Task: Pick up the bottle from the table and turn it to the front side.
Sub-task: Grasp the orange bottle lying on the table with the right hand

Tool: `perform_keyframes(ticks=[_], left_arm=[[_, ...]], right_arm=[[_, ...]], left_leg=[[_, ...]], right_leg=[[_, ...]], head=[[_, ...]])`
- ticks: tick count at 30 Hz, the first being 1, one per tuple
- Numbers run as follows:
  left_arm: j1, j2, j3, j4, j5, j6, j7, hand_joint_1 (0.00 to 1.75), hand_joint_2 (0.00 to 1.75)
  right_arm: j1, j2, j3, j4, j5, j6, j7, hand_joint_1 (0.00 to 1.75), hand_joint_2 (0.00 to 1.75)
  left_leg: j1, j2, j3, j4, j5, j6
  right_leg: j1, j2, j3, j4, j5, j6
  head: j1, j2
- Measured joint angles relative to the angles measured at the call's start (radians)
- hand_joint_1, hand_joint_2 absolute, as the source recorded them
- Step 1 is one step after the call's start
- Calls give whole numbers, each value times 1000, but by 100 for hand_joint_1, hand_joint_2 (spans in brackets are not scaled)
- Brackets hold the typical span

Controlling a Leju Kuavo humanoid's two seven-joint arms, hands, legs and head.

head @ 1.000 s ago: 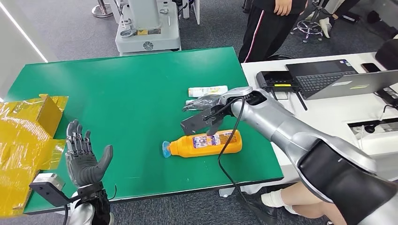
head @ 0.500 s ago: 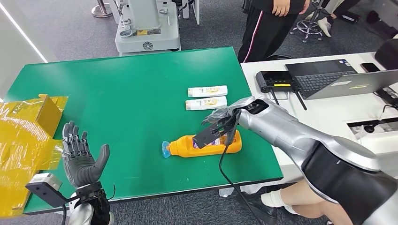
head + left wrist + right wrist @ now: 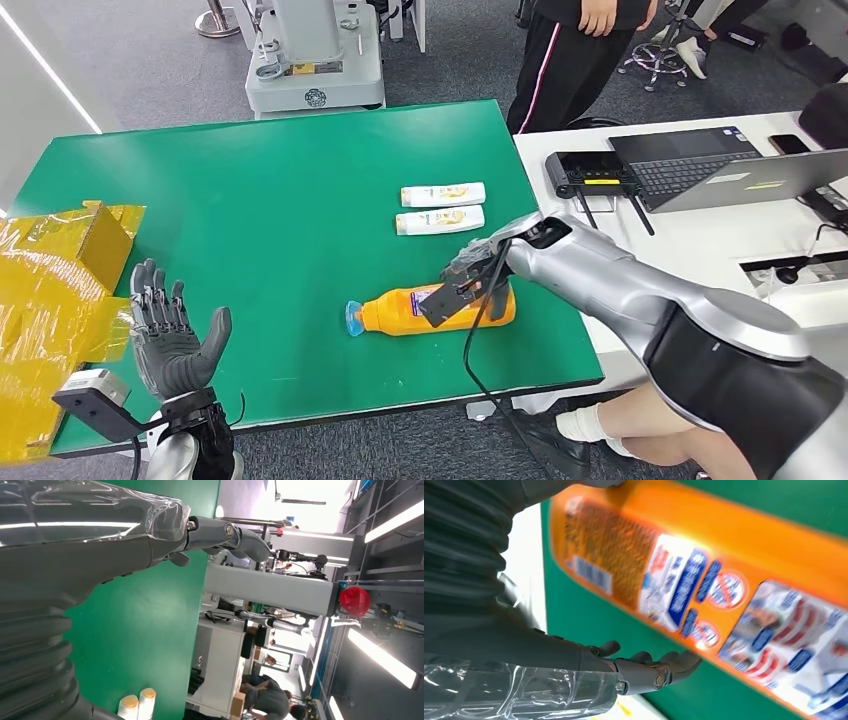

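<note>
Orange bottle (image 3: 440, 308): you find it lying on its side on the green desk (image 3: 270, 200), toward the near right corner, blue cap pointing left, printed label facing up. Right hand (image 3: 470, 265): it sits directly over the bottle's right half; the right wrist view shows its fingers (image 3: 659, 667) extended alongside the label with green desk between them and the bottle, so nothing is gripped and the fingers are spread. Left hand (image 3: 172, 335): raised at the near left edge of the desk, palm open, fingers apart, holding nothing. Two small white tubes (image 3: 441, 207): side by side, just beyond the bottle. Yellow wrapped box (image 3: 60, 300): at the left edge. White desk (image 3: 700, 230) with a laptop: to the right.
</note>
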Motion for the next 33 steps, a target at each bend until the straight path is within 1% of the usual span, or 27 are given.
perform_keyframes(ticks=[9, 16, 19, 23, 33], left_arm=[[3, 0, 0, -2, 2, 2, 0, 0, 175], [9, 0, -1, -13, 1, -3, 0, 0, 175], [9, -1, -3, -14, 3, -1, 0, 0, 175], [9, -1, -12, -14, 0, 4, 0, 0, 175], [16, 0, -29, -14, 2, 20, 0, 0, 175]], right_arm=[[13, 0, 30, 10, -25, -30, -35, 0, 175], [37, 13, 56, -2, -40, -122, -76, 0, 175], [53, 31, 71, -4, -36, -172, -81, 0, 175], [80, 76, 81, -1, -42, -241, -86, 0, 175], [108, 154, 96, 15, -41, -272, -92, 0, 175]], left_leg=[[0, 0, 0, 0, 0, 0], [0, 0, 0, 0, 0, 0], [0, 0, 0, 0, 0, 0], [1, 1, 0, 0, 0, 0], [0, 1, 0, 0, 0, 0]], right_leg=[[0, 0, 0, 0, 0, 0], [0, 0, 0, 0, 0, 0], [0, 0, 0, 0, 0, 0], [1, 1, 0, 0, 0, 0], [0, 2, 0, 0, 0, 0]], head=[[0, 0], [0, 0], [0, 0], [0, 0], [0, 0]])
